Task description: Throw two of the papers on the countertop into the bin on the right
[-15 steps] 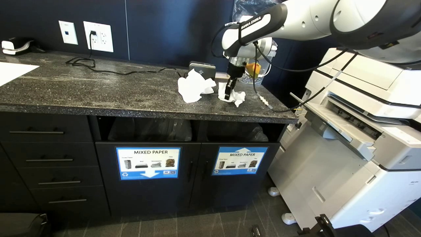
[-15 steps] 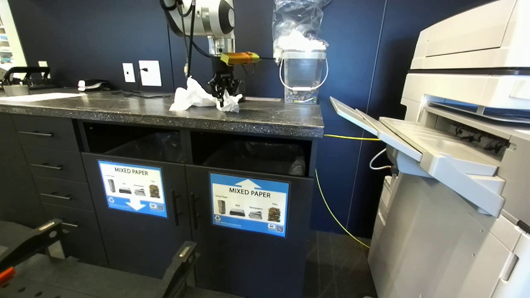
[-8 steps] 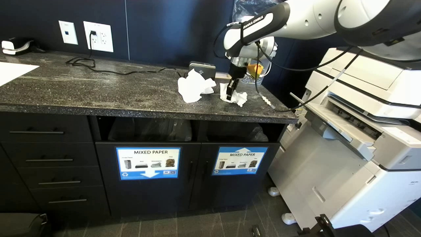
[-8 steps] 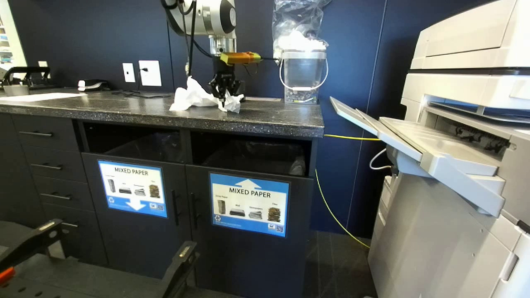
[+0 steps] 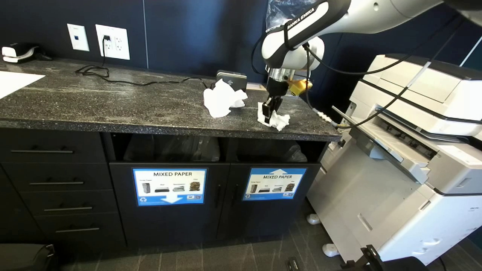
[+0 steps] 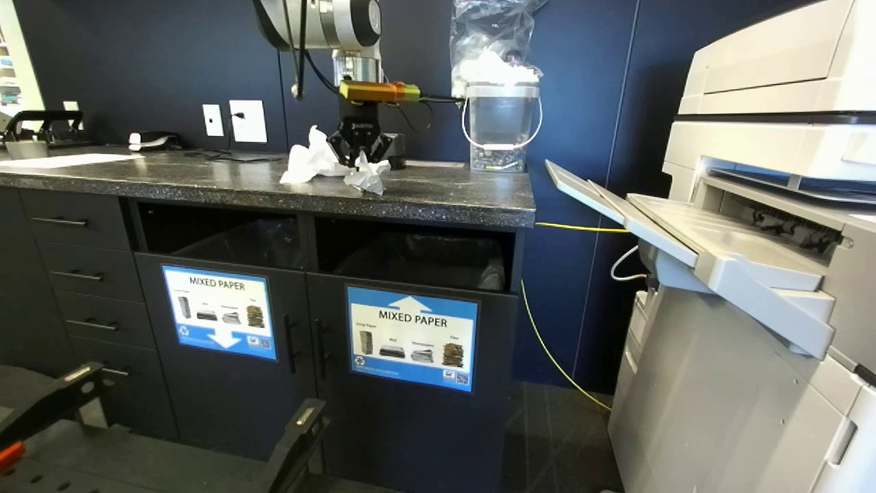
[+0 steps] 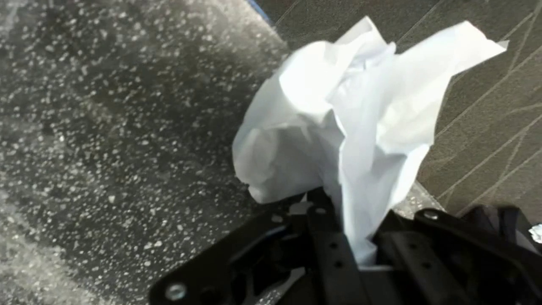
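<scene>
1 crumpled paper point(image 7: 334, 127) in the pinch of the tool point(image 7: 355, 216), over the countertop point(image 5: 150, 103) near 1 larger wad point(image 5: 221, 99)

The papers point(image 5: 223, 100) look creased and matt, the countertop point(image 5: 128, 101) speckled stone.

Black-trimmed white arm point(image 5: 369, 19), "EMIKA" lettering point(image 5: 307, 15); silver collar point(image 6: 357, 67), orange-yellow block point(image 6: 378, 92); black cables point(image 5: 354, 72); black hand point(image 6: 361, 161), silver screws point(image 7: 175, 291)

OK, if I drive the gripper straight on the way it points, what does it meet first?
Probably the dark speckled stone countertop, near its front edge: the gripper points down at it. The crumpled white paper wad pinched in its jaws would likely touch first; whether there's any gap is unclear.
</scene>
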`<control>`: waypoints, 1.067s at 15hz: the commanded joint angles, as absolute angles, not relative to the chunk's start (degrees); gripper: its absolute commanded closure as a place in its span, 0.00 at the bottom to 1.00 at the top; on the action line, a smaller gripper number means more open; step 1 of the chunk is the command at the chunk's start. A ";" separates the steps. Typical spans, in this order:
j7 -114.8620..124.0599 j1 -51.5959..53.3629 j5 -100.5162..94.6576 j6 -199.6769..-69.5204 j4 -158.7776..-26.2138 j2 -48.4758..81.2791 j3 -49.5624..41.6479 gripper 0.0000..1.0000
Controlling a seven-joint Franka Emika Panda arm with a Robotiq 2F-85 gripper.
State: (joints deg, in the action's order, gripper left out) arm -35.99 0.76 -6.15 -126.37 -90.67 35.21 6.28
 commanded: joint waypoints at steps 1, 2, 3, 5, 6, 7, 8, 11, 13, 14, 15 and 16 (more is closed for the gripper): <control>-28.81 1.03 -4.80 -134.17 -104.74 27.02 7.16 0.92; -26.50 1.31 -4.92 -136.76 -107.75 25.74 7.34 0.92; -24.38 1.58 -5.00 -139.22 -110.86 24.33 7.58 0.92; -20.14 2.35 -4.93 -145.00 -116.98 21.93 7.90 0.92; -17.90 2.86 -5.17 -147.70 -120.18 20.47 7.87 0.92; -15.48 3.55 -5.48 -150.76 -123.49 18.99 7.74 0.92; -13.62 4.10 -5.57 -153.23 -126.63 17.54 7.76 0.92; -7.82 6.30 -5.78 -160.15 -137.02 13.36 7.89 0.92; -2.73 8.32 -6.00 -165.42 -143.96 10.79 7.59 0.92; -0.17 9.33 -6.01 -168.26 -147.63 9.29 7.47 0.92; 1.44 9.83 -5.85 -171.25 -150.34 8.71 7.37 0.92; 3.21 10.61 -6.19 -173.84 -152.43 8.36 6.93 0.92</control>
State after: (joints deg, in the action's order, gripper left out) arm -2.03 8.47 -6.09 -166.63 -143.46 13.58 7.92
